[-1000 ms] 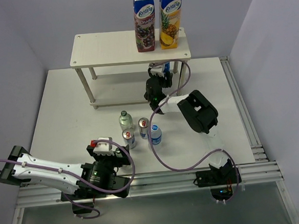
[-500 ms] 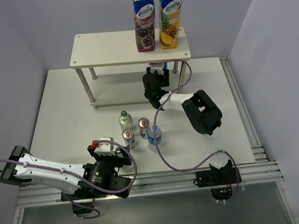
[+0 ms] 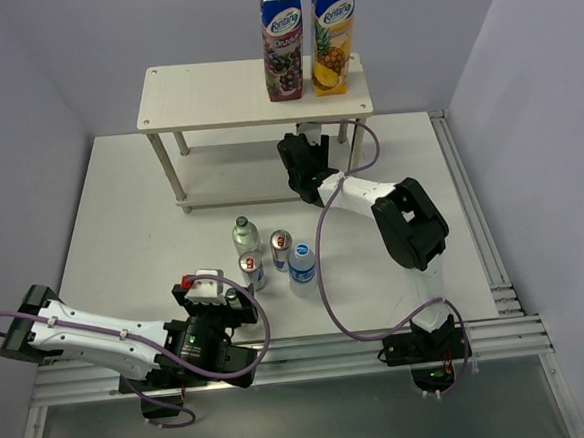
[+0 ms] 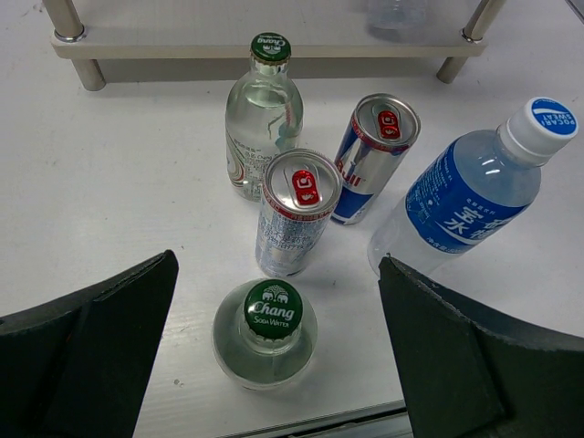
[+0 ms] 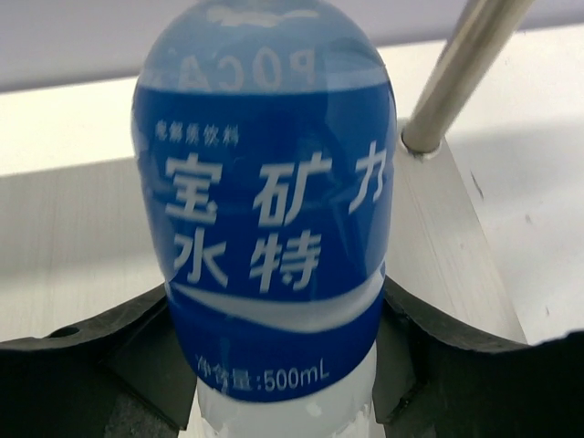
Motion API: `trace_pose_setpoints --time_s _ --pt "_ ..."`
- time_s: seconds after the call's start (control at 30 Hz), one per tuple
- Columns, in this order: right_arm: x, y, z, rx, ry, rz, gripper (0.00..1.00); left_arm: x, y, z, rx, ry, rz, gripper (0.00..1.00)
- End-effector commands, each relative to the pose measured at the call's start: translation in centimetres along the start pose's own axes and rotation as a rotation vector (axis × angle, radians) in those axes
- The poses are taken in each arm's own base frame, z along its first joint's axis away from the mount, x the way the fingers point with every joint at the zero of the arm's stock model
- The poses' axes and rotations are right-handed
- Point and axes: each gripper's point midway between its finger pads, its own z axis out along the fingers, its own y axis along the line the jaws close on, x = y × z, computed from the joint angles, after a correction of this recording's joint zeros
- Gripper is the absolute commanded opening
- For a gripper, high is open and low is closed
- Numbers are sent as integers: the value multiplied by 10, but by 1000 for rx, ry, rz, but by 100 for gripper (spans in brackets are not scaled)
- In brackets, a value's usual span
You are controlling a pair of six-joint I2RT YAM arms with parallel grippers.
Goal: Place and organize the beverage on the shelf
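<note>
Shelf (image 3: 214, 109), lower board: right tool (image 3: 307, 143) with water bottle (image 5: 265, 228) pushed deeper.

A matte white tabletop (image 3: 122, 221) fills the middle of the top view, evenly lit, with only soft, faint shadows. Plain pale lavender-grey walls close it in on three sides: a back wall (image 3: 108, 31), a left wall (image 3: 16, 148) and a right wall (image 3: 533, 82). Silver aluminium rails (image 3: 480, 216) run along the tabletop's right and near edges. Below the near rails lies a dim grey-green strip (image 3: 316, 423), too vague to identify
</note>
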Motion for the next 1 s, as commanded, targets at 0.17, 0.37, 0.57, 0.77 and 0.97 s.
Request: trace_pose_setpoints --time_s 0.17,0.37,0.57,0.77,0.97 --pt "-2 -37 2 114 -18 12 0 -11 -6 -2 5 -22 20 99" --pt "-29 -57 7 259 -188 28 0 -10 -6 -2 5 -23 23 99" --pt "-56 -54 12 222 -326 59 0 -9 -7 -1 4 -24 29 99" --pt "-77 -38 31 164 -428 99 0 -10 -7 -1 6 -27 33 99" --pt "-89 -32 44 122 -508 133 0 -9 -7 -1 4 -31 38 99"
